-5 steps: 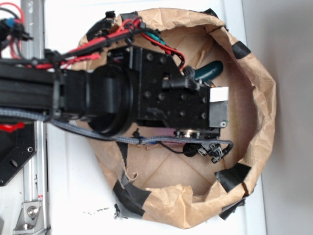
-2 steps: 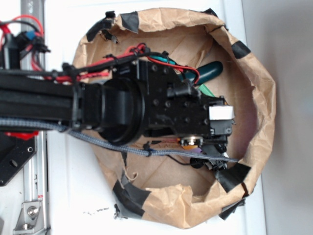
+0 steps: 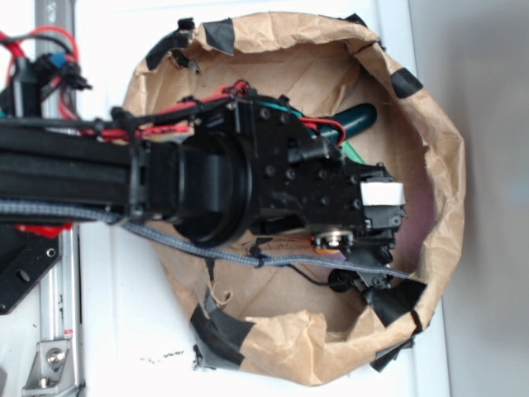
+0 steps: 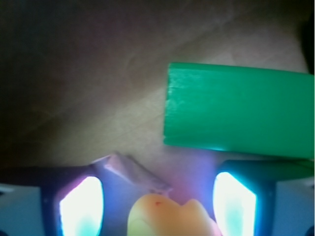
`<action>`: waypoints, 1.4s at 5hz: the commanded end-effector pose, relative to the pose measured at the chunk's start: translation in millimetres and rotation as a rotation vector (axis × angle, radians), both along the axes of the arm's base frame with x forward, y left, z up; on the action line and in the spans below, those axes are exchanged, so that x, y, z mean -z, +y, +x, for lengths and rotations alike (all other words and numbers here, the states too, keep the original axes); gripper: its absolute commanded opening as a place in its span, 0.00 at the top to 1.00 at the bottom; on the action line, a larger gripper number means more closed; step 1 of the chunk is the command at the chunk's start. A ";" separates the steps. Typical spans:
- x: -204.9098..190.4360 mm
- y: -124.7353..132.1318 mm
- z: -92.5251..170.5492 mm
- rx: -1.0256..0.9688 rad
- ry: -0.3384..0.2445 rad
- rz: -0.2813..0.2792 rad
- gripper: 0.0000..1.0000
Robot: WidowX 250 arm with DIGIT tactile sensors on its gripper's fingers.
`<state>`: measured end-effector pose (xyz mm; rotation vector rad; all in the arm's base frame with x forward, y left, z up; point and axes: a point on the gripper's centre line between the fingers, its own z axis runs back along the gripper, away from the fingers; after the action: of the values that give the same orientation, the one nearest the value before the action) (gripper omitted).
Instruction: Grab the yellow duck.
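In the wrist view the yellow duck [image 4: 170,219] shows at the bottom edge, pale yellow and blurred, between my two glowing fingers [image 4: 81,206]. My gripper [image 4: 157,206] is open, with a gap on each side of the duck. In the exterior view the arm covers the duck, and the gripper [image 3: 376,211] hangs low inside the brown paper bowl [image 3: 438,141].
A flat green block [image 4: 238,115] lies just beyond the right finger. A dark green cucumber-shaped thing [image 3: 354,120] lies at the bowl's far side. A small pale paper scrap [image 4: 133,172] sits near the duck. The bowl's crumpled taped walls surround the gripper.
The arm has moved further right into the bowl and lower, bringing the gripper over the duck's spot.
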<state>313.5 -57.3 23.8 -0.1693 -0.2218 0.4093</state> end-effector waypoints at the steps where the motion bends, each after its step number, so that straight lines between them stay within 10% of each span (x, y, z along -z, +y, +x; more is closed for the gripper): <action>1: -13.2 1.6 -4.4 0.019 0.035 -0.026 0.00; 2: -13.9 -2.4 -13.5 0.042 0.052 -0.043 0.00; 3: -10.9 -2.6 -16.5 0.032 0.050 -0.047 1.00; 5: -23.7 8.1 -13.9 0.014 0.012 -0.015 1.00; 7: -125.9 57.9 -29.7 0.042 -0.083 0.115 1.00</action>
<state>276.6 -6.7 128.9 -0.0601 -0.2475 0.3395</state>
